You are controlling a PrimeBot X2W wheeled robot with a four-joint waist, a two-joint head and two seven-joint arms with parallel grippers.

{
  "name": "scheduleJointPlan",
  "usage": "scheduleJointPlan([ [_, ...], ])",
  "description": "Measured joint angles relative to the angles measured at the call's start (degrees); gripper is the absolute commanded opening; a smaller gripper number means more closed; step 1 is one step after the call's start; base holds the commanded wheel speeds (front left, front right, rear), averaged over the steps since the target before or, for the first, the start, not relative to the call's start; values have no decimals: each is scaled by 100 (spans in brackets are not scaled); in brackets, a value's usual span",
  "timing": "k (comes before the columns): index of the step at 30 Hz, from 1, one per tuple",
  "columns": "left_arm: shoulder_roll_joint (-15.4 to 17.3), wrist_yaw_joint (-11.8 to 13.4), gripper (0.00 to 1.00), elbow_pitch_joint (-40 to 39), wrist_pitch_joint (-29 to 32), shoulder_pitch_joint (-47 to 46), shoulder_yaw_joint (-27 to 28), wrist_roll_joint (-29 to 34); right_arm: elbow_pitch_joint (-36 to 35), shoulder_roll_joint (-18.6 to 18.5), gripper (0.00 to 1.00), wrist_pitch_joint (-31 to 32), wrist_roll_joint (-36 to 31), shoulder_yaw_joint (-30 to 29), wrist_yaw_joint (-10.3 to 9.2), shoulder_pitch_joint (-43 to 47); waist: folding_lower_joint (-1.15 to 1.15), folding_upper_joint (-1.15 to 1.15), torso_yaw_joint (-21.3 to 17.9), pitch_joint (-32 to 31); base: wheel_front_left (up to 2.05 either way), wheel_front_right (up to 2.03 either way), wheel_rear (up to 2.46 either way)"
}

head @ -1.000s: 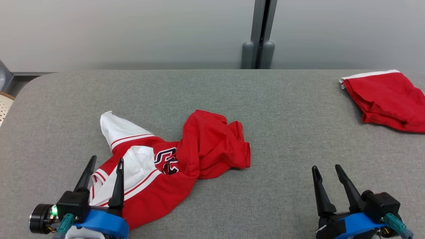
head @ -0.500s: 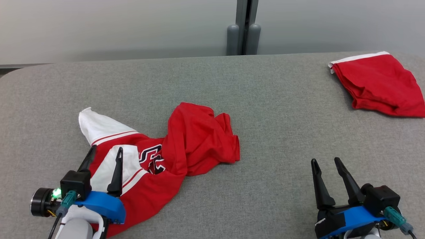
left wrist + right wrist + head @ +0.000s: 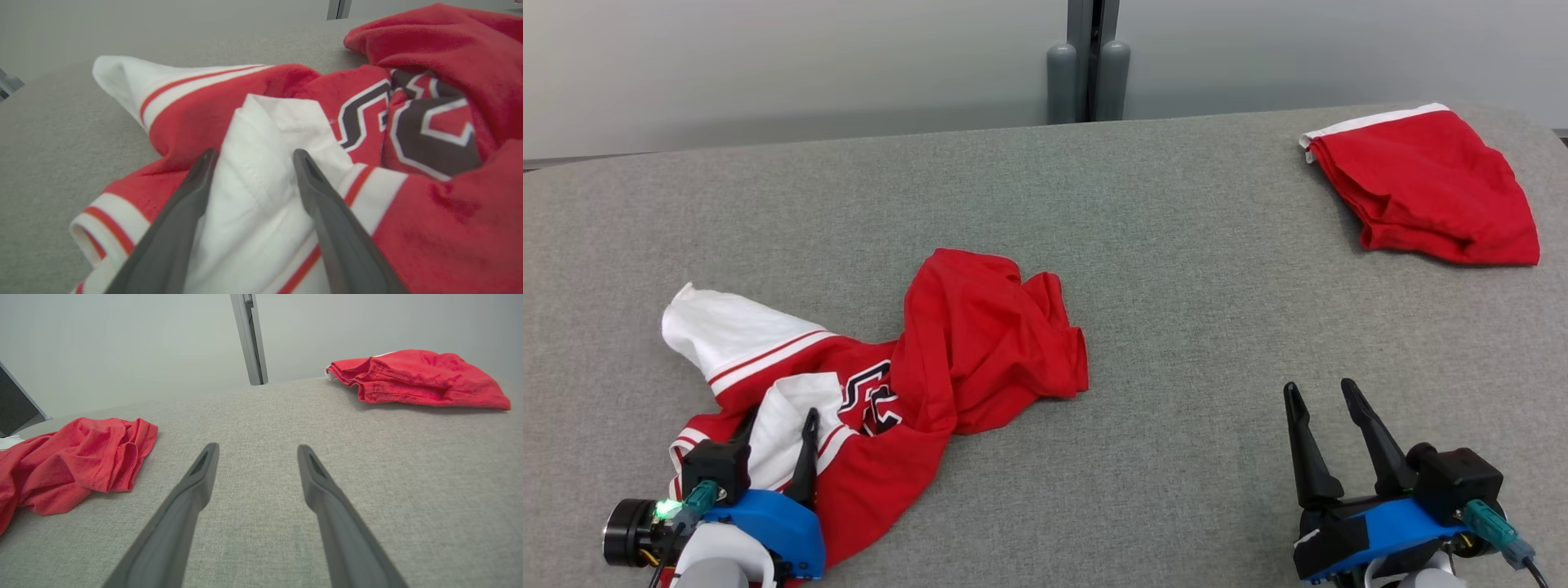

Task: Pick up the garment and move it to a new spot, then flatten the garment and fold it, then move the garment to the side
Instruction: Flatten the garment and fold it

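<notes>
Left gripper (image 3: 254, 154), jaws wide, straddles a white fold (image 3: 261, 134) of the garment (image 3: 980, 343) by the table's (image 3: 1176, 327) near-left corner; right gripper (image 3: 1319, 388), wide too, sits well apart.

A: Long, dark, tapering fingers (image 3: 1307, 457) on the left gripper (image 3: 781, 415) and right gripper (image 3: 1319, 386), blue brackets (image 3: 1401, 527) at their bases!

B: A green light (image 3: 663, 508) glowing on the left, teal connectors (image 3: 1490, 527) on both, and a pale forearm (image 3: 715, 563)
</notes>
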Motion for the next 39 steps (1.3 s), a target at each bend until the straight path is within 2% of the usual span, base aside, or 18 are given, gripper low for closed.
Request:
scheduleJointPlan([
  [1,7,0,93,97,0,-20,8,-7,2,0,100,0,-7,11,0,-3,0,0,-15,0,0,0,0],
  [2,8,0,73,203,0,-57,8,-16,2,1,100,0,-9,13,1,-6,0,0,-31,0,0,0,0],
  [3,12,-1,43,274,0,-93,7,-22,1,0,100,0,-24,14,0,-12,0,0,-46,4,0,0,0],
  [4,15,-1,25,315,0,-129,4,-23,0,0,100,0,-34,14,0,-21,0,0,-63,8,0,0,0],
  [5,20,-1,0,328,0,-167,8,-26,-5,1,100,0,-34,12,0,-32,0,0,-80,12,0,0,0],
  [17,34,-11,0,-800,0,-773,296,-19,2,0,100,0,-48,-43,1,-1,0,0,-85,-132,0,0,0],
  [21,-58,-32,0,-1213,0,-740,157,57,15,0,100,0,-35,-37,0,63,0,0,-19,-227,0,0,0],
  [26,-97,-33,0,-1610,1,-183,-233,51,36,1,100,0,15,-31,0,158,0,0,127,-334,0,0,0],
  [33,-45,-33,0,-1769,0,794,-686,-34,46,1,100,1,41,-34,0,186,0,0,417,-387,0,0,0],
  [39,-35,-33,0,-2054,0,1480,-832,36,49,1,100,0,41,-34,0,206,0,0,628,-421,0,0,0],
])
